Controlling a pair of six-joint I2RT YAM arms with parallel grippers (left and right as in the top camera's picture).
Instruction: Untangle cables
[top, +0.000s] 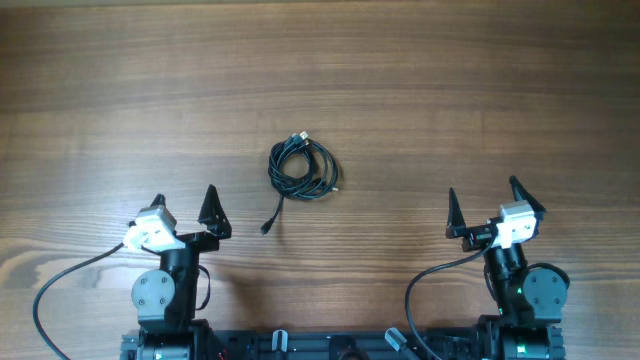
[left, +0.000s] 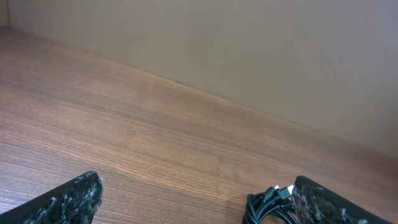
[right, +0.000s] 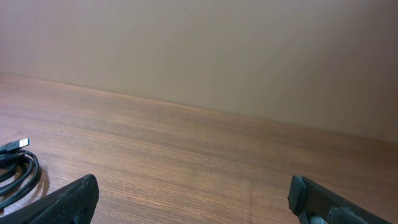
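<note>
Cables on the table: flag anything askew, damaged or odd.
Nothing looks damaged. The cables sit in one tangled coil on the table, with a single plug end trailing loose toward the robot's side.

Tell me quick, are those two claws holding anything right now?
Left gripper: open, holding nothing.
Right gripper: open, holding nothing.
The cables lie apart from both.

There was one wooden counter (top: 120, 90), one coiled bundle of thin black cables (top: 303, 168) near its middle, the cords in it too tangled to count, and two claws at the near edge, the left claw (top: 185, 195) and the right claw (top: 482, 187).
</note>
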